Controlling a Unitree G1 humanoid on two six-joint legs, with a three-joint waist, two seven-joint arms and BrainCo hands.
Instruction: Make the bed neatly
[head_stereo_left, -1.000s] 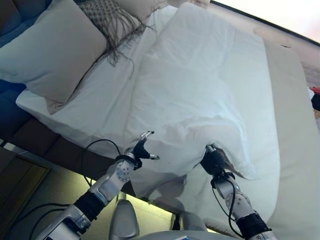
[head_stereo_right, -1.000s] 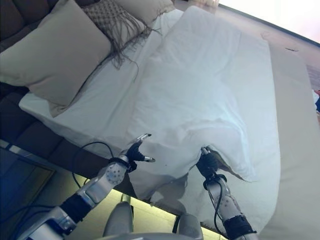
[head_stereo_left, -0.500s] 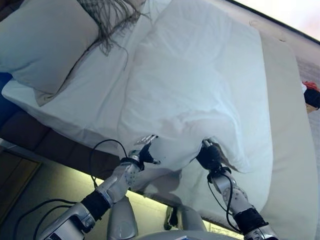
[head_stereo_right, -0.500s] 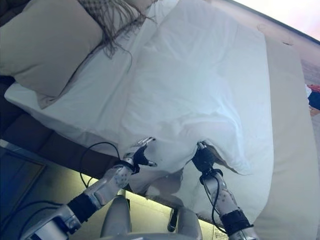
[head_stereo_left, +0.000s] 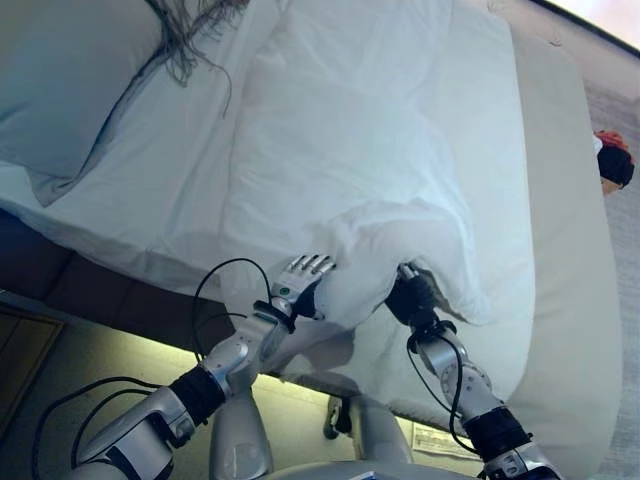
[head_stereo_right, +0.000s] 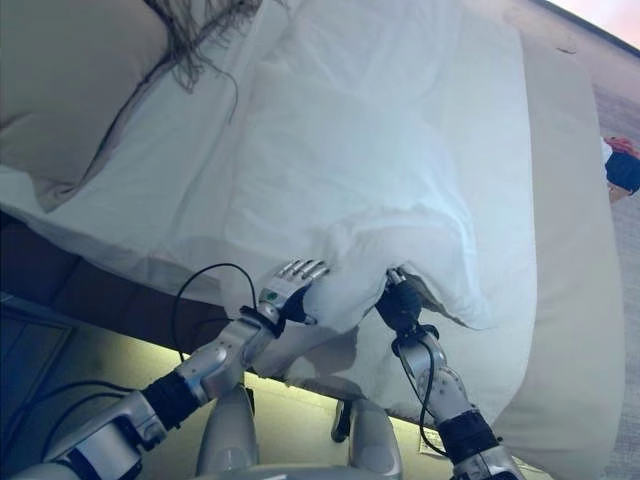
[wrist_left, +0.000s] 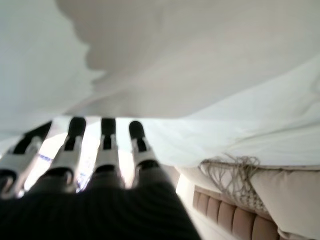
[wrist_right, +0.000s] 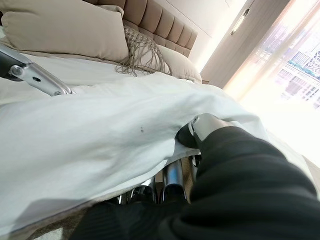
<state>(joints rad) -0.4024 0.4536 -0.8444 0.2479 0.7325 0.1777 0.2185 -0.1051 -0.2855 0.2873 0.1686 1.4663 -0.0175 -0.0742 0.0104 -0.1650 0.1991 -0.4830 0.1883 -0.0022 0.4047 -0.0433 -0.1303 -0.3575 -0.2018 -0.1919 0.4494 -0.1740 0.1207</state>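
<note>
A rumpled white duvet (head_stereo_left: 350, 170) lies down the middle of the bed, its near edge hanging over the side. My left hand (head_stereo_left: 298, 285) is at that near edge, its straight fingers (wrist_left: 105, 145) laid flat against the cloth. My right hand (head_stereo_left: 410, 298) is a little to the right, shut on the duvet's edge. Its thumb (wrist_right: 206, 125) pinches the cloth from above and the fingers curl beneath. The duvet (wrist_right: 100, 135) bunches up between the two hands.
A white sheet (head_stereo_left: 150, 190) covers the mattress left of the duvet. A large beige pillow (head_stereo_left: 60, 80) and a fringed cushion (head_stereo_left: 190, 20) sit at the head. A beige strip of bedding (head_stereo_left: 565, 250) runs across the foot of the bed, with a red and black thing (head_stereo_left: 612, 165) beyond it.
The camera has shifted toward the foot of the bed. My left hand has moved across and down to the duvet's edge and turned. My right hand keeps its hold.
</note>
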